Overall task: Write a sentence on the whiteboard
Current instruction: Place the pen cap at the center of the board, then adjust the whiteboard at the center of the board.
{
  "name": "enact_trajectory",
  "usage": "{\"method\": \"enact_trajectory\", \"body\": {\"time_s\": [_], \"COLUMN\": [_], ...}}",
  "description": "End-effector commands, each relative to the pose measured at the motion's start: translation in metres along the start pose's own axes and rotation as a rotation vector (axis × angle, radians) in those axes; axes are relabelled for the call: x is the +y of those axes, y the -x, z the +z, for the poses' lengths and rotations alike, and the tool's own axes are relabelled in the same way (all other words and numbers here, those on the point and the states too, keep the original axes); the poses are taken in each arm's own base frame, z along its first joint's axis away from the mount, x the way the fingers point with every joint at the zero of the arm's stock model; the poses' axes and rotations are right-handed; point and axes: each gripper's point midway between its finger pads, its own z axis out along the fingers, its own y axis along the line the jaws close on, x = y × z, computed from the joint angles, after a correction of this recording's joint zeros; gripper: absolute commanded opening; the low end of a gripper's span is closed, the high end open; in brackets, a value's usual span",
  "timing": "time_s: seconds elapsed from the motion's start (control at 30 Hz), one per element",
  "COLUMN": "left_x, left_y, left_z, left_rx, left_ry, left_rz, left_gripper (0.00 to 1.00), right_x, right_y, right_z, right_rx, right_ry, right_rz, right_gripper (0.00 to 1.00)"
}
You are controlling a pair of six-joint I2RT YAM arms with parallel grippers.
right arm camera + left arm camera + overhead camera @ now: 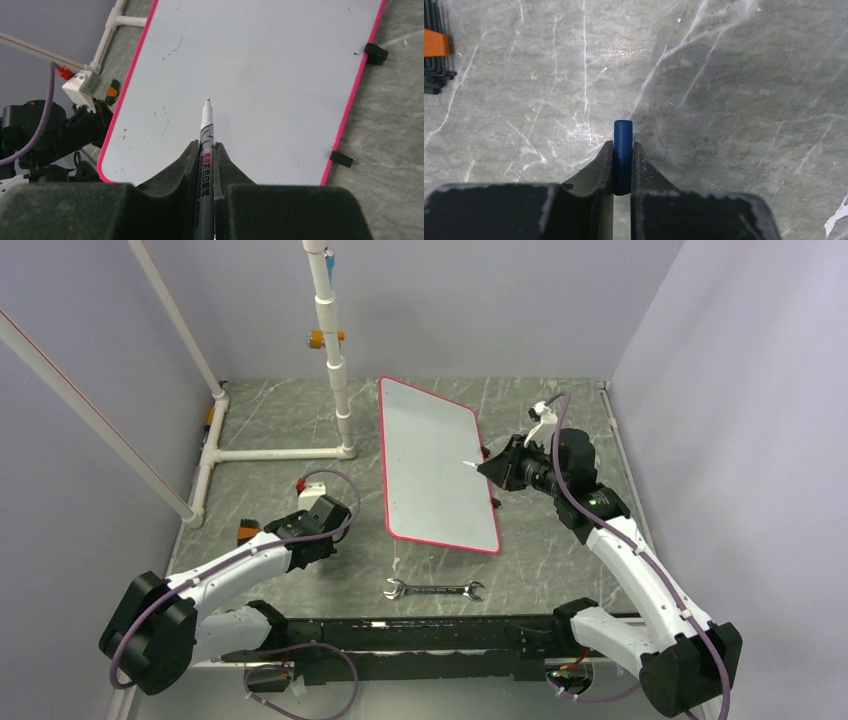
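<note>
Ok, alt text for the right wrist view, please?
The right fingers grip an uncapped marker, tip pointing over a whiteboard that carries no writing, only faint specks. Its pink rim and two black feet show at right.

We see the whiteboard (pixel 435 465) propped at a slant, a large white rectangle with rounded corners and a thin red-pink rim. Small black feet (pixel 375 53) sit on the edge to the marker's (pixel 206 125) right. The board spreads beneath and ahead of the marker tip. A few faint dark specks mark its surface left of the tip. Tip and board do not touch.
</note>
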Motion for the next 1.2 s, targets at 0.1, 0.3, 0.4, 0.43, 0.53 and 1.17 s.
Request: {"method": "enact_trajectory", "body": {"time_s": [0.1,0.3,0.4,0.43,0.53,1.17], "left_x": [-0.01,-0.011,-0.006,-0.004,0.004,-0.066], "left_y": [0.015,0.022,0.029,0.032,0.049,0.197], "left_z": [0.001,-0.003,-0.01,-0.013,-0.027,-0.142], "left_rx": [-0.05,-0.081,-0.112,-0.127,-0.192,-0.52], "left_ry": [-0.031,-0.057,-0.052,-0.051,-0.043,-0.409], "left_rz": [-0.081,-0.077,-0.079,-0.082,-0.078,0.017], "left_gripper": [0.26,0.44,0.59,0.64,0.83,0.85], "right_x": [-0.012,-0.015,-0.015,-0.015,-0.015,-0.032], "right_y": [0.01,0.006,0.007,0.007,0.008,0.026], "right_z": [-0.011,-0.011,-0.012,-0.012,-0.014,-0.041], "right_rx": [-0.061,-0.058,-0.061,-0.063,-0.066,-0.189], "right_ry": [-0.077,-0.084,-0.086,-0.086,-0.09,-0.238], "right_rz": [-0.02,-0.018,-0.02,-0.019,-0.021,-0.044], "right_gripper": [0.0,0.0,0.0,0.0,0.0,0.0]}}
